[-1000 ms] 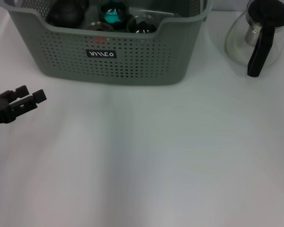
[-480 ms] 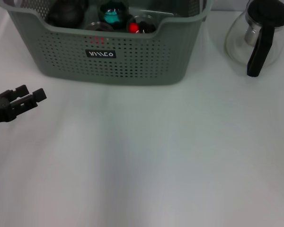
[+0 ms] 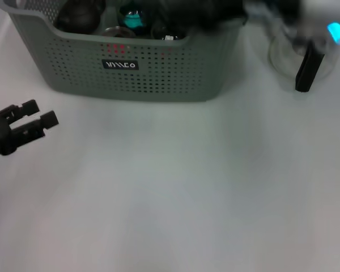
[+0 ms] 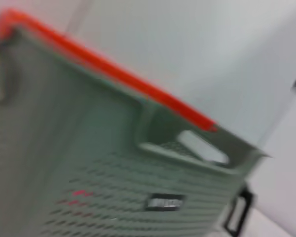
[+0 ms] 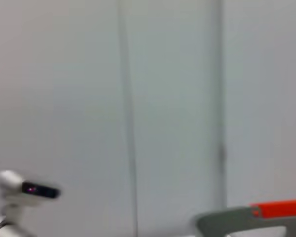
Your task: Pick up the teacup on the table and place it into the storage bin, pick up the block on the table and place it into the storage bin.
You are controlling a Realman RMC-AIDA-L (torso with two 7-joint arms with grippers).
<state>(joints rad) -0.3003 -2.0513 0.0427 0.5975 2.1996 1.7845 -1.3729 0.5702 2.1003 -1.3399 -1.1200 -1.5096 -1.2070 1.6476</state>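
Left gripper (image 3: pixel 41 113) sits at the far left edge of the head view, low over the white table (image 3: pixel 175 187), its two black fingers parted with a clear gap between them and holding nothing. Its fingers point toward the right and slightly away from the robot. The storage bin (image 3: pixel 158 79), a grey-green perforated basket with a small black label (image 3: pixel 121 64), lies up and to the right of those fingertips, near but apart from them, with its long side running across the view. Inside the bin sit several dark rounded items, one with a teal top (image 3: pixel 135 18); which of them is the teacup or the block cannot be told. No teacup or block shows on the open table surface. Over the bin's far right corner a dark blurred mass (image 3: pixel 215 8) reaches in from the right; this is probably the right arm, and its gripper's fingers cannot be made out. Further right stands a glass carafe (image 3: pixel 309 56) with a black handle, partly behind that blur. Judging by position, the right arm is the nearer one to the bin's interior, while the left gripper waits off to the side.
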